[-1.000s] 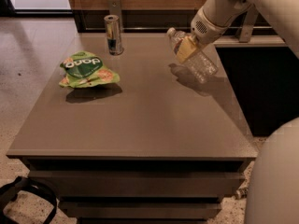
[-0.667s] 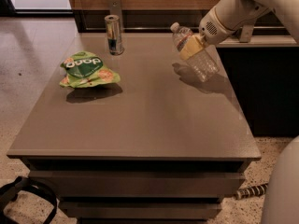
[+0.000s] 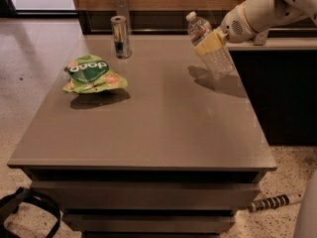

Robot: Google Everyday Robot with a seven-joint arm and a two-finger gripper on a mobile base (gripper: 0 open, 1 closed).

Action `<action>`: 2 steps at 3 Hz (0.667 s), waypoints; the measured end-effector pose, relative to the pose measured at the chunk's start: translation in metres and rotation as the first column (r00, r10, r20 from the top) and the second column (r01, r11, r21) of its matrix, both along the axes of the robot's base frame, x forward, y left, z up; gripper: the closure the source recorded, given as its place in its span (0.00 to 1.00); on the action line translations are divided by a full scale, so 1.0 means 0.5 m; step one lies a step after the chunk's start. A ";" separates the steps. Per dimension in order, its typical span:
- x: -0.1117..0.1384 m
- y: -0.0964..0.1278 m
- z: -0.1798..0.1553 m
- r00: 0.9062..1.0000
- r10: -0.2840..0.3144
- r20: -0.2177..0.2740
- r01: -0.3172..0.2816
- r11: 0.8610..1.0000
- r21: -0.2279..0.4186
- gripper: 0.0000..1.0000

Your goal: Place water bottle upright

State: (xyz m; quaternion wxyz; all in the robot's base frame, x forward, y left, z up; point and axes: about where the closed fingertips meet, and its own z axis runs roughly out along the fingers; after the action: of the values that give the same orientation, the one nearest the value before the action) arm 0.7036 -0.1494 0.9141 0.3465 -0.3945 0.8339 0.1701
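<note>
The water bottle (image 3: pixel 210 51) is a clear ribbed plastic bottle with a white cap and a white-and-red label. It is tilted, cap up and to the left, above the right rear part of the grey table (image 3: pixel 148 118). My gripper (image 3: pixel 209 43) comes in from the upper right on a white arm and is shut on the bottle's middle, its tan fingers (image 3: pixel 207 42) across the body. The bottle's base hangs just above the tabletop, near its shadow.
A slim silver-and-blue can (image 3: pixel 120 36) stands upright at the table's back left. A green snack bag (image 3: pixel 92 74) lies at the left. A dark counter (image 3: pixel 277 83) adjoins the right side. A black strap (image 3: pixel 25 207) and a striped rod (image 3: pixel 275 202) lie on the floor.
The arm has drawn back to the right and lifted a little. The bottle in the gripper has tipped more toward upright, its cap higher than before.
</note>
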 end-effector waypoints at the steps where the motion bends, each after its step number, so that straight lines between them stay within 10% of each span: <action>1: 0.002 -0.012 0.025 0.997 0.029 0.075 -0.032 0.998 0.045 1.00; 2: 0.005 -0.013 0.034 0.985 0.081 0.150 -0.097 0.990 0.100 1.00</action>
State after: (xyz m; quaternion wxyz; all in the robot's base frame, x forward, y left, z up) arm 0.7059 -0.1558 0.9310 0.4192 -0.4239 0.7775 0.2003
